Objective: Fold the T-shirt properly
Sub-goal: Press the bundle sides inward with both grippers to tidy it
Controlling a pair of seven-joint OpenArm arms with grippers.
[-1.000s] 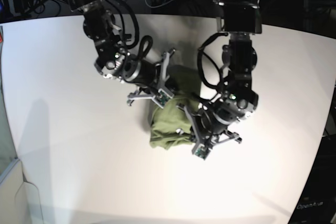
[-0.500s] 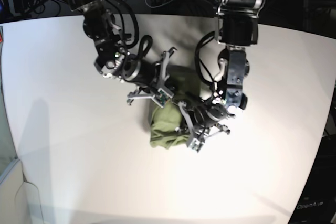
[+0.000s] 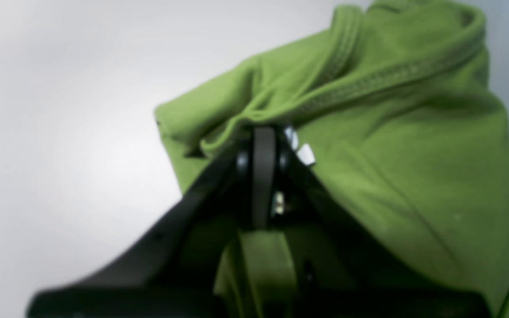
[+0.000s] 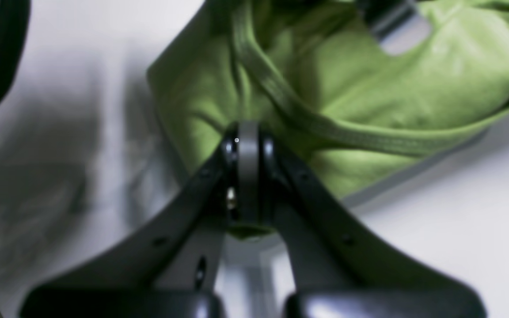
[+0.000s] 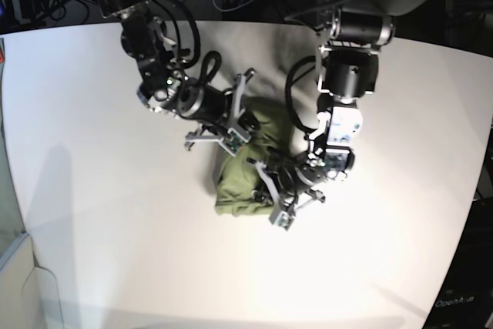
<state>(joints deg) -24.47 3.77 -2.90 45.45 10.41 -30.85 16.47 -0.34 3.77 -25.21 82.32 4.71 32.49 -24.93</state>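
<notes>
Two grips: you have both grippers pinching the T-shirt point(image 5: 250, 171).
T-shirt: bunched on the table point(image 5: 92, 152), between them.
Left gripper point(image 3: 263, 145): clamped on a fold below the stitched hem, likely to carry it over.
Right gripper point(image 4: 248, 141): clamped on the opposite edge.
Fabric: soft, wrinkled, ribbed seams.

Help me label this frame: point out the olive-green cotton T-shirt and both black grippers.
olive-green cotton T-shirt point(image 5: 235, 190): base view, bunched front.
left gripper point(image 3: 263, 134): left wrist view, closed tips.
right gripper point(image 4: 248, 130): right wrist view, closed tips.
</notes>
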